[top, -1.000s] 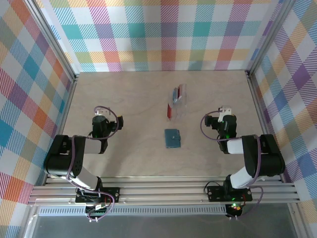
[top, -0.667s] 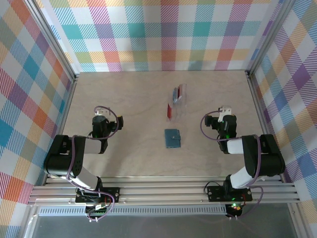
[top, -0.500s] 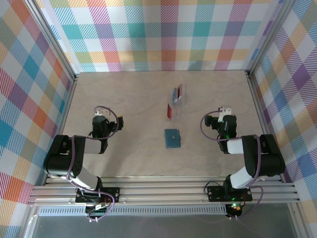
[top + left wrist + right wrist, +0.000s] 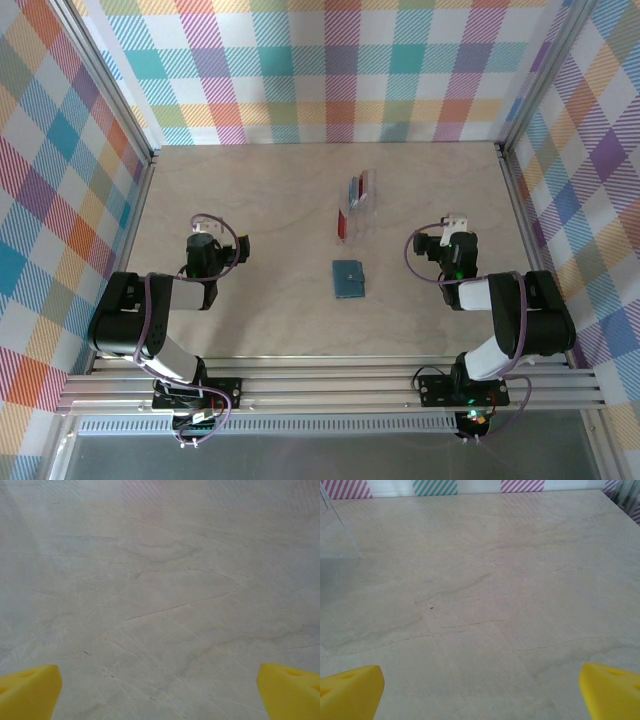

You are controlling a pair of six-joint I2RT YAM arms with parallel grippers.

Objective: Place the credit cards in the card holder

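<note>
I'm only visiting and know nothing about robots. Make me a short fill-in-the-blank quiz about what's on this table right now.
1. Seen from above, the wallet lies ___ the left gripper and the right gripper.
2. The card lying nearest the wallet is coloured ___.
3. Both grippers have their yellow jaws standing ___, with nothing held.

Missing words: between; red; open.
</note>
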